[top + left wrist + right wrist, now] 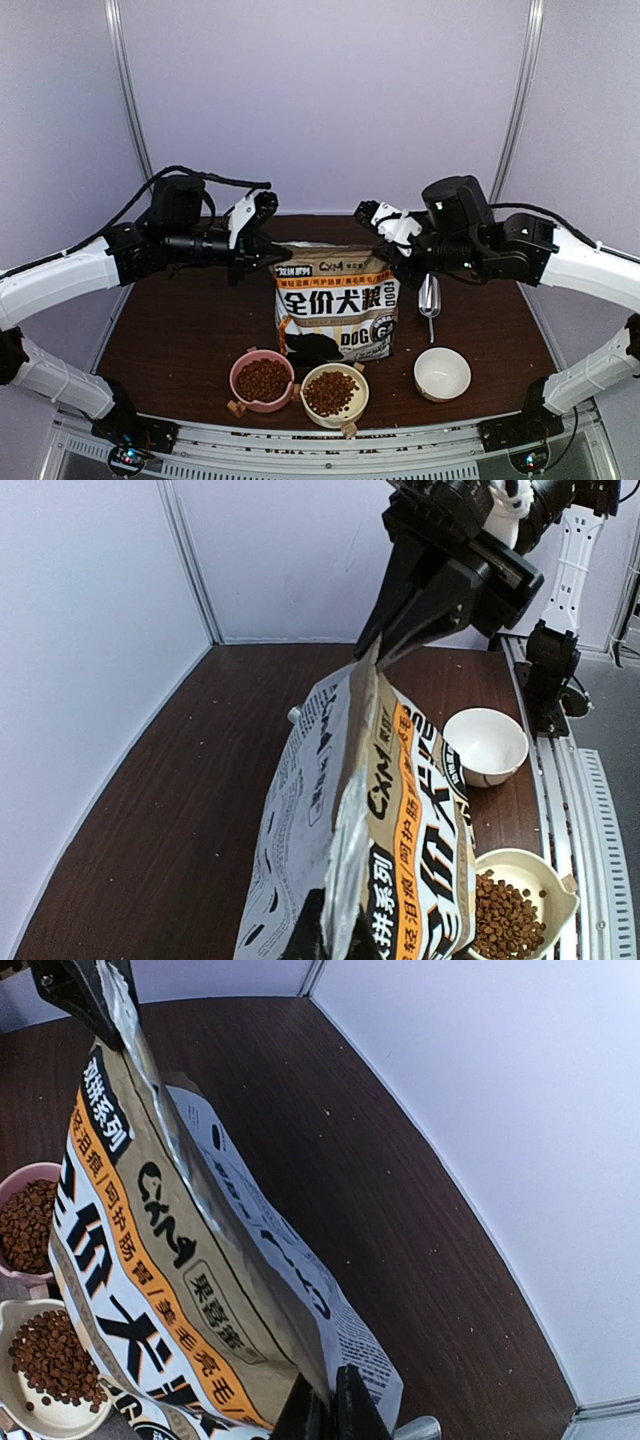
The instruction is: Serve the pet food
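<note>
While the left gripper [268, 255] and right gripper [394, 258] each pinch a top corner of the dog food bag [337, 315], pull evenly, keeping it upright; kibble [262, 380] fills the pink bowl [262, 408] and cream bowl [334, 423], lower centre.

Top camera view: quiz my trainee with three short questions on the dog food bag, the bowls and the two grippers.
1. True or false: the white bowl is empty.
2. What do the left gripper and the right gripper each pinch? A nothing; B a top corner of the dog food bag; C the white bowl's rim.
3. How many bowls hold pet food?
Key: 1 true. 2 B. 3 two, the pink bowl and the cream bowl.
</note>
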